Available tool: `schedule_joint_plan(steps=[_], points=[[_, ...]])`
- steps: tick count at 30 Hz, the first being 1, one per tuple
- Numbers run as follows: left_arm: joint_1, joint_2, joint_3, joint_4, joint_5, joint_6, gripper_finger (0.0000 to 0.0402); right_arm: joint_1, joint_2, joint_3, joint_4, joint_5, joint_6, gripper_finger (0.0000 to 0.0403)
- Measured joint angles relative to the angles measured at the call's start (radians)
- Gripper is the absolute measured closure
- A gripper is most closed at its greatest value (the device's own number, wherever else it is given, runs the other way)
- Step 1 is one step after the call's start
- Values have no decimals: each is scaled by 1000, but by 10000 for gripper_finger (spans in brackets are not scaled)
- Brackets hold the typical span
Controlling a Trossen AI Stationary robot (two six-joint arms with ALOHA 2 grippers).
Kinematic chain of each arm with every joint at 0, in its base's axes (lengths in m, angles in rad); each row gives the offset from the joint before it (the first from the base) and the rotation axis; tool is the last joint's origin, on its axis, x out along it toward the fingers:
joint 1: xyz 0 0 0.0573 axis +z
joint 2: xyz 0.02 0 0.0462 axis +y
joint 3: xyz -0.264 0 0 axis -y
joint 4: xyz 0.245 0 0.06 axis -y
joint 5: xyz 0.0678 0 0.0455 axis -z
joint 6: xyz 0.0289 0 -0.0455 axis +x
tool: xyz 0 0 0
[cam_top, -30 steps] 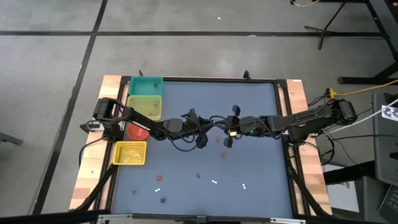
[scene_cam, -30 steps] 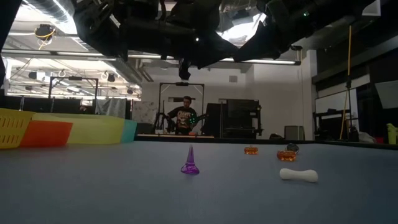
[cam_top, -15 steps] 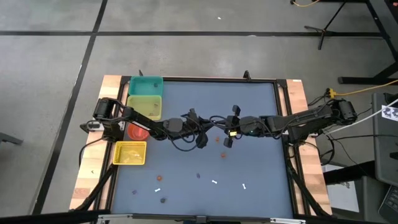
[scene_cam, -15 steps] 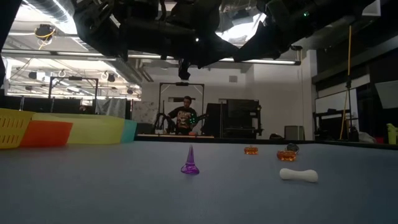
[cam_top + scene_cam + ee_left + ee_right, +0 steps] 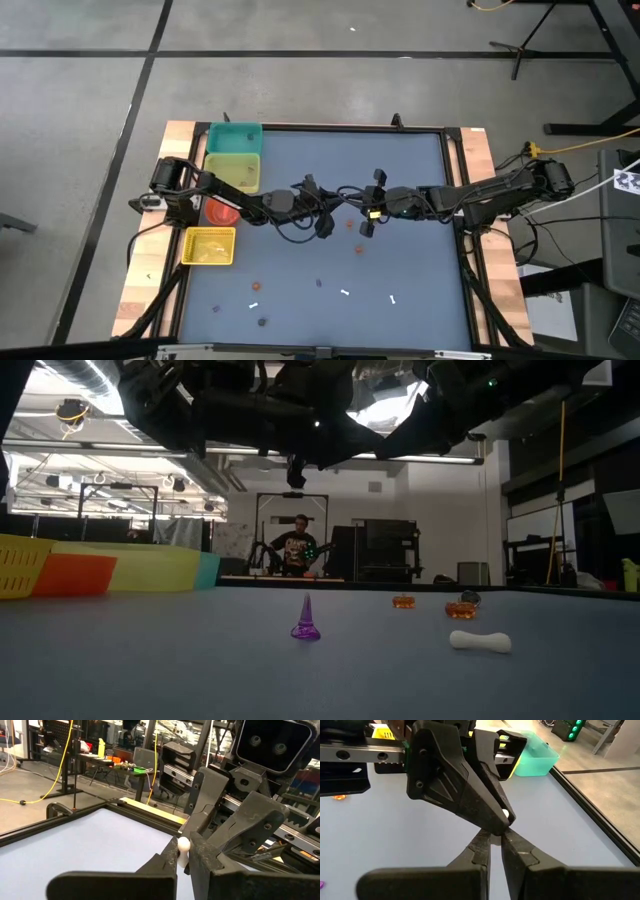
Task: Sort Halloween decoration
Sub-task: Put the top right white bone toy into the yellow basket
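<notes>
Workshop racks and a seated person (image 5: 297, 545) are seen beyond the blue counter (image 5: 400, 170), above the middle of which the two arms are met tip to tip. The left gripper (image 5: 182, 857) is closed on a white stick (image 5: 183, 845), of which only a rounded knob is shown at the fingertips. The right gripper (image 5: 496, 834) is drawn almost together at the same spot, apparently pinching the same piece. The stick is judged to be very light, stiff and smooth, so it could easily be squeezed out sideways or dropped. It is best taken across the thin shaft, just behind the knob. The other trinkets are scattered on the counter: a purple cone (image 5: 305, 620), some dark pieces, three orange pieces (image 5: 403, 601) and two white bones (image 5: 480, 642). The cone would be better held low, near its flared base, and the round orange pieces across their widest part, since they may roll. The teal bin (image 5: 234, 138), the green bin (image 5: 233, 170), the red bin (image 5: 220, 212) and the yellow bin (image 5: 210, 246) are lined up along the left edge. No brand, label or writing can be read anywhere.
</notes>
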Motion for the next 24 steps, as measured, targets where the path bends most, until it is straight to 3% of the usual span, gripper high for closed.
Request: schedule_joint_plan(steps=[8,18,24], points=[[0,0,0,-4,2,0,393,0,0,0,0,0,5,364],[0,0,0,-11,4,0,394,0,0,0,-1,0,7,264],[0,2,0,-17,1,44,394,0,0,0,-48,-1,8,232]])
